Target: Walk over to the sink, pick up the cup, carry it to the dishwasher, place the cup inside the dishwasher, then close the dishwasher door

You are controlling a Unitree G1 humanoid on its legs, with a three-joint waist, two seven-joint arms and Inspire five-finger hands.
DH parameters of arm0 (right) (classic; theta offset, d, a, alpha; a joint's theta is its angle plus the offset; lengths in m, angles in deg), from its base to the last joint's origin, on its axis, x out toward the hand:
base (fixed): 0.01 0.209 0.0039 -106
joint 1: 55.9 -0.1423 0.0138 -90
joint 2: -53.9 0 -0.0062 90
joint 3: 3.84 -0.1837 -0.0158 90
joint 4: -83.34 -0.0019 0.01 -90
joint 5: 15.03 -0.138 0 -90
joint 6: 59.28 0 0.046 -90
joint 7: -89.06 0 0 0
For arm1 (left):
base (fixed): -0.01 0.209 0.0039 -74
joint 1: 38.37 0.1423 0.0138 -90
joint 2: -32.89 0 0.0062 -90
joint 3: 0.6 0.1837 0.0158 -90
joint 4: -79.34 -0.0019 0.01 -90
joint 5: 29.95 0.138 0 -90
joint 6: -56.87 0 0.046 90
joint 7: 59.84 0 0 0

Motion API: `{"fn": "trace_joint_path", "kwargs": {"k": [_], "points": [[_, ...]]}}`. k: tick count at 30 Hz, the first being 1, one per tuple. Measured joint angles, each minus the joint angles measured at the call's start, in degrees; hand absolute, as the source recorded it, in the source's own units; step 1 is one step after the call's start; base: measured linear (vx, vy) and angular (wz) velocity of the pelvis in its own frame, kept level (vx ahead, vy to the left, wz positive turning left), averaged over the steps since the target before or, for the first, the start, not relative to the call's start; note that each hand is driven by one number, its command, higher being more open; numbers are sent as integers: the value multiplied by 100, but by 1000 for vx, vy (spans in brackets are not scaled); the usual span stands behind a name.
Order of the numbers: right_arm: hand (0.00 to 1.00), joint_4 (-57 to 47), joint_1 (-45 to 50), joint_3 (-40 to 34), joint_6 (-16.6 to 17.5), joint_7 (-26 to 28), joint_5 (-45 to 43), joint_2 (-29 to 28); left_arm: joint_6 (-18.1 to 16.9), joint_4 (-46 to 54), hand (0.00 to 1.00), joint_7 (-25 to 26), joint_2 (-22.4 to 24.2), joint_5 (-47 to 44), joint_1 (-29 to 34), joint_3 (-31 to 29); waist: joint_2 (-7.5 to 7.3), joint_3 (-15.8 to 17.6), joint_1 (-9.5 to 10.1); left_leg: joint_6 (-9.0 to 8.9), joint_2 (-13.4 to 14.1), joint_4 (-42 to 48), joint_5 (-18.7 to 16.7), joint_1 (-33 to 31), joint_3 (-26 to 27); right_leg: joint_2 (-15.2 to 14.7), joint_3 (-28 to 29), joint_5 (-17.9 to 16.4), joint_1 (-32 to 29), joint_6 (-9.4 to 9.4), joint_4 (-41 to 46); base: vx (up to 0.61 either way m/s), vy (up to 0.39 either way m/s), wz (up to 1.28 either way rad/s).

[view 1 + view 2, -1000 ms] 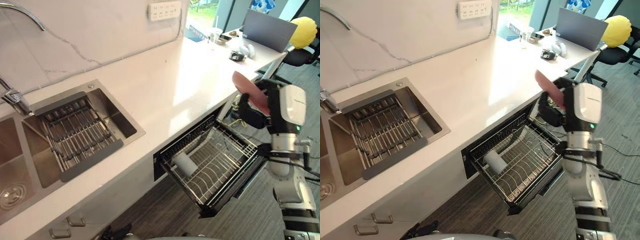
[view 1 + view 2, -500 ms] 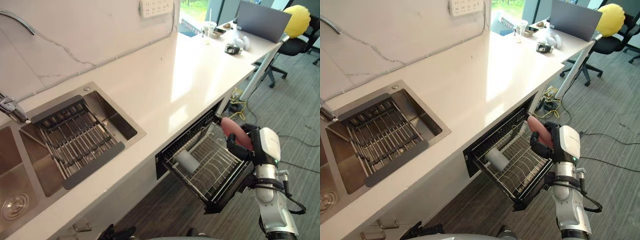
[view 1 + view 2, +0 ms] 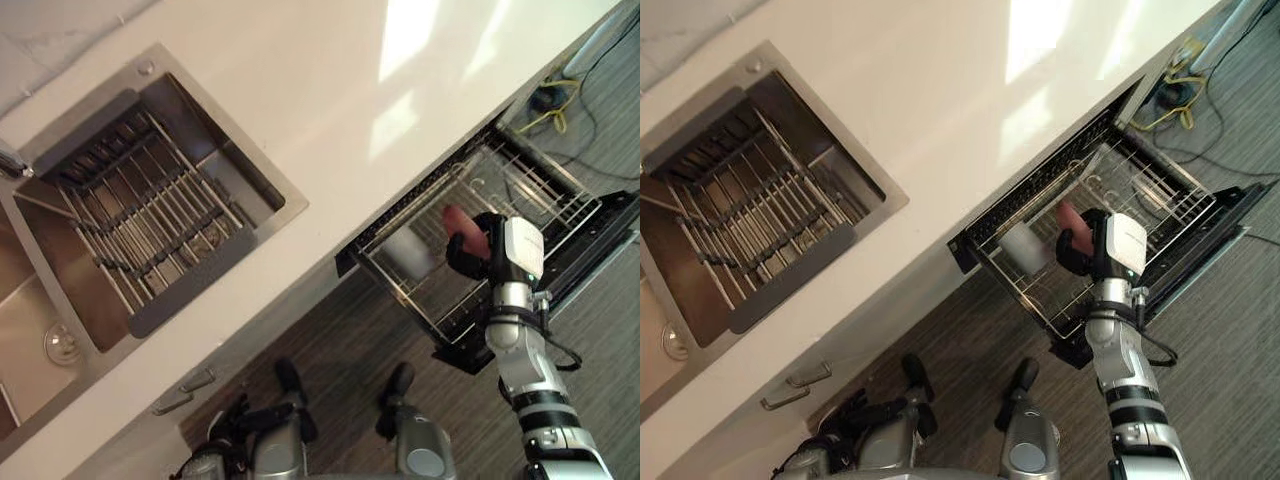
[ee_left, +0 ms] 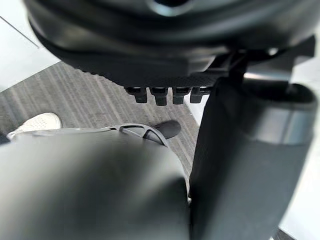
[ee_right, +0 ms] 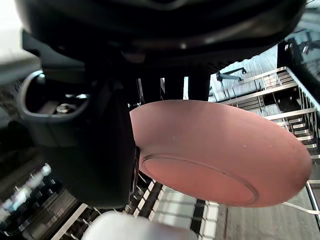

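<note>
My right hand [image 3: 482, 256] is shut on a pink shallow dish [image 5: 225, 160], pinched at its rim and held on edge. It hangs just over the pulled-out wire rack [image 3: 525, 190] of the open dishwasher. A white cup [image 3: 408, 250] lies on its side in the rack's near left corner, close beside the dish [image 3: 1068, 218]. The cup [image 5: 135, 227] shows under the dish in the right wrist view. My left hand [image 4: 165, 50] shows in its own wrist view, low above the grey floor.
The dishwasher door [image 3: 605, 235] lies folded down past the rack. Left of it, a steel sink [image 3: 250, 170] set in the white counter [image 3: 330, 90] holds a dark slatted drainer [image 3: 150, 225]. A white shoe [image 4: 30, 124] rests on the floor.
The camera has tipped down and come closer to the counter. My right hand has come down with the pink dish, from beside the counter's edge to just over the rack.
</note>
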Motion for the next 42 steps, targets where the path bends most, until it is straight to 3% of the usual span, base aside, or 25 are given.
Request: {"fn": "trace_joint_path", "kwargs": {"k": [2, 3, 13, 19, 23, 30, 37, 38, 42], "points": [[0, 9, -284, 46, -18, -199, 44, 89, 4, 2, 100, 9, -17, -161, -58, 62, 13, 102, -8, 14, -35, 10, 0, -89, -79, -31, -17, 18, -58, 3, 0, 31, 44, 7], [100, 25, -339, 47, -24, -201, 36, 118, 0, 3, 100, 11, -24, -180, -75, 89, 15, 122, -8, 14, -40, 12, 0, -99, -133, -36, -27, 19, -58, 3, 0, 31, 36, 7], [100, 344, -442, 196, 110, 0, -749, 191, 12, 94, 100, 13, -51, -362, -170, 328, 48, 195, 80, 17, -123, 27, 2, -126, -351, -131, -109, 66, -14, 41, -3, 6, 36, 6], [100, -1038, 448, -308, 422, 268, -1262, -246, 94, 114, 100, 25, 36, -238, -150, 256, 31, 121, -16, 15, -134, 12, 0, 224, -481, -126, -159, 69, 410, 54, -62, 13, 17, 6], [100, -1678, 895, -733, 656, 369, -1626, -429, 85, 110, 100, 29, 148, -1, 111, 84, -88, -408, -39, 8, -133, -67, -6, 515, -475, -72, -158, 88, 705, 111, -202, 0, 0, 0], [100, -2142, 1243, -1774, 680, 408, -2735, -602, 76, 79, 100, 40, 142, 426, 504, -423, -284, -1031, -162, -10, -139, -73, -85, 808, -447, -26, -148, 125, 1060, 194, -437, 5, 2, -1], [100, -2149, 1682, -3196, 304, -129, -3650, -850, 41, -59, 100, 36, 261, 636, 995, -881, -272, -1373, -211, -23, -122, -107, -173, 1063, -230, 20, 25, 206, 1232, 176, -594, 32, -4, -14], [0, -2133, 1729, -3443, 221, -244, -3888, -956, 33, -62, 100, 35, 276, 637, 1019, -918, -272, -1397, -234, -25, -109, -109, -179, 1095, -194, 29, 57, 206, 1244, 175, -594, 23, -14, -13], [0, -2036, 2190, -3854, 43, -437, -4499, -1445, 29, -35, 100, 40, 390, 631, 1194, -1052, -273, -1554, -343, -70, -43, -113, -214, 1207, -87, 39, 119, 195, 1292, 164, -583, 20, -13, -13]]}}
